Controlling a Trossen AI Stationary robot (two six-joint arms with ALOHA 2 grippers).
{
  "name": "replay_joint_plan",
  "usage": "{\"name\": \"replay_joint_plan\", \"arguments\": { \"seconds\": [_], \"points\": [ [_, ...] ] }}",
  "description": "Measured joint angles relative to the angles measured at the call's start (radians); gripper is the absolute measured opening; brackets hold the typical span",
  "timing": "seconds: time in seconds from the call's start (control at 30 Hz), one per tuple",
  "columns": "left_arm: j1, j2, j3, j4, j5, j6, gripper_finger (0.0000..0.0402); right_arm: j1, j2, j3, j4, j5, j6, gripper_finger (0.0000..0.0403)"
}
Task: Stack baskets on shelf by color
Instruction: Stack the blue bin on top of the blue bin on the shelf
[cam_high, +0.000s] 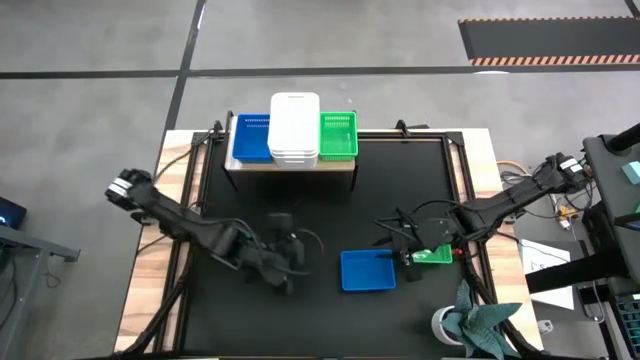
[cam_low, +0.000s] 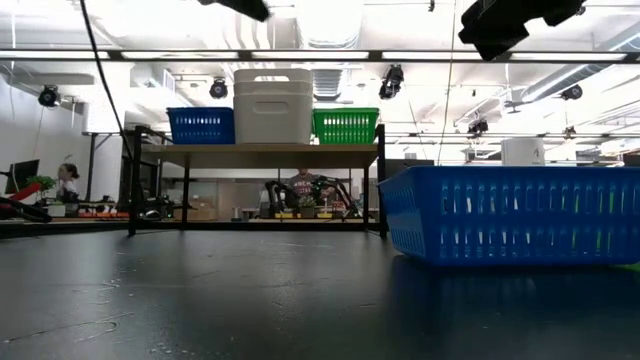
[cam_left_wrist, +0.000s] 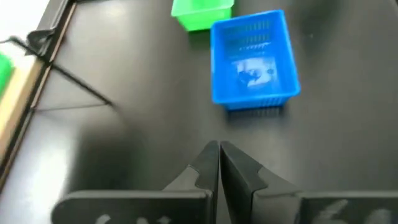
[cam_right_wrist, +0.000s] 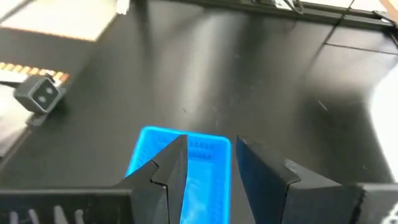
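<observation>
The shelf (cam_high: 292, 166) stands at the table's far edge and carries a blue basket (cam_high: 250, 138), a stack of white baskets (cam_high: 295, 128) and a green basket (cam_high: 338, 135). It also shows in the low view (cam_low: 260, 153). Another blue basket (cam_high: 368, 270) rests on its bottom on the black table, with a green basket (cam_high: 434, 255) just to its right. My right gripper (cam_right_wrist: 210, 146) is open and hangs above the blue basket's (cam_right_wrist: 186, 158) right end, clear of it. My left gripper (cam_left_wrist: 219, 163) is shut and empty, to the left of the blue basket (cam_left_wrist: 252, 59).
A white cup with a grey-green cloth (cam_high: 468, 322) stands at the near right corner. A small grey box (cam_right_wrist: 38, 93) sits at the table's near edge. Bare black tabletop (cam_high: 300, 205) lies between the shelf and the arms.
</observation>
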Motion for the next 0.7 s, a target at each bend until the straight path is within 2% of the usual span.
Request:
{"name": "replay_joint_plan", "arguments": {
  "seconds": [0.27,0.5,0.7],
  "points": [
    [-0.019,0.134,0.018,0.157,0.0,0.002,0.0,0.039,0.016,-0.087,0.165,-0.001,0.045,0.0128],
    [-0.047,0.192,0.015,0.261,-0.002,0.002,0.0,0.07,0.075,-0.1,0.175,-0.002,0.109,0.0128],
    [-0.078,0.217,-0.002,0.325,-0.058,0.002,0.0,0.083,0.128,-0.055,0.108,-0.004,0.122,0.0128]
  ]
}}
